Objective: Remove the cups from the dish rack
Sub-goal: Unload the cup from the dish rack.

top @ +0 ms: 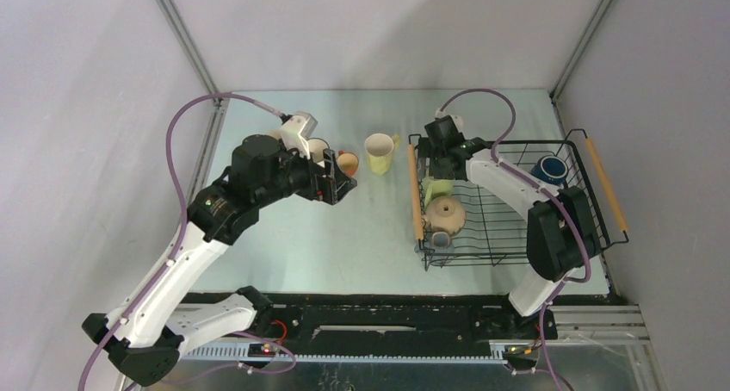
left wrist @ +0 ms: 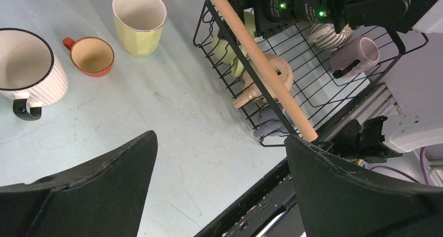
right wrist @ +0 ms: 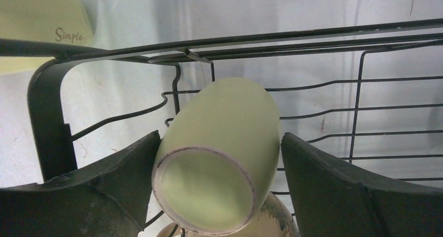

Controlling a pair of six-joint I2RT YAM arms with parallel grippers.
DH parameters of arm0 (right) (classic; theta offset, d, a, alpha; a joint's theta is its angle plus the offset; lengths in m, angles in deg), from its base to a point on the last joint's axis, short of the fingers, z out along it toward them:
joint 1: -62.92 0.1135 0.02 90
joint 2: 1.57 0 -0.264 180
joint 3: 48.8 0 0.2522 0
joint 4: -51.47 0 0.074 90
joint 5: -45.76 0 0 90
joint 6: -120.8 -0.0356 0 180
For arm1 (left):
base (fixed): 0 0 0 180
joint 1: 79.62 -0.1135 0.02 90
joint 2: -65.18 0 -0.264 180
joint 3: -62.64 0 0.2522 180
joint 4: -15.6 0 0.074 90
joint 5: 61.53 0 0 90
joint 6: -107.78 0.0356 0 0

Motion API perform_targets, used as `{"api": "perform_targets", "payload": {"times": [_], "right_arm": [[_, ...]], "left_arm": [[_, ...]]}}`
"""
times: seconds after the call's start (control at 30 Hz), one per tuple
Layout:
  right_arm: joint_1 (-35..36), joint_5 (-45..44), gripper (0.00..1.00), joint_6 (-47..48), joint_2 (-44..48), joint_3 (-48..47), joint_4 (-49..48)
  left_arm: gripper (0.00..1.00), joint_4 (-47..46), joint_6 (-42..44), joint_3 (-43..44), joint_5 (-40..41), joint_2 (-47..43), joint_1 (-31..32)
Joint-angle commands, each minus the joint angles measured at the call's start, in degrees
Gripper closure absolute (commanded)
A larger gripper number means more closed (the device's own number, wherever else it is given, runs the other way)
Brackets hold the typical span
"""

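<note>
The black wire dish rack with wooden rod handles (top: 504, 236) sits at the 3 o'clock side of the pale blue surface (top: 344, 245). Near its 9 o'clock edge a pale yellow-green cup (right wrist: 219, 158) lies on its side, against a tan teapot (top: 446, 213) at its 6 o'clock. The right claw (right wrist: 217, 138) is spread wide, one finger either side of the yellow-green cup; firm contact cannot be told. A dark blue cup (top: 548, 169) stands at the rack's 2 o'clock corner. The left claw (left wrist: 219, 138) hangs wide and empty above the surface, just beside a small orange-red cup (top: 347, 162) and a pale yellow faceted cup (top: 379, 152).
</note>
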Motion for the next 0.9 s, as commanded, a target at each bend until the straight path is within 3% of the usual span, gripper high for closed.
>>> {"api": "perform_targets", "payload": {"times": [0.0, 0.17, 0.33, 0.6, 0.87], "right_arm": [[0.6, -4.0, 0.12, 0.5, -0.3, -0.3, 0.5], [0.4, -7.2, 0.21, -0.3, 0.8, -0.2, 2.3], [-0.8, -8.7, 0.21, -1.4, 2.2, -0.2, 4.1], [-0.9, -5.9, 0.07, -1.6, 2.3, 0.9, 3.6], [0.2, -5.4, 0.04, -2.7, 0.3, 1.8, 3.2]], "left_arm": [[0.00, -1.7, -1.0, -1.2, -1.0, -1.3, -0.1], [0.00, -1.9, -1.0, -1.6, -1.2, -1.2, 0.0], [0.00, -2.7, -1.3, -2.5, -1.9, -1.1, -0.1], [0.00, -3.7, -1.5, -3.7, -2.3, -1.1, 0.0], [0.00, -4.3, -1.8, -4.3, -2.9, -0.5, -0.1]]}}
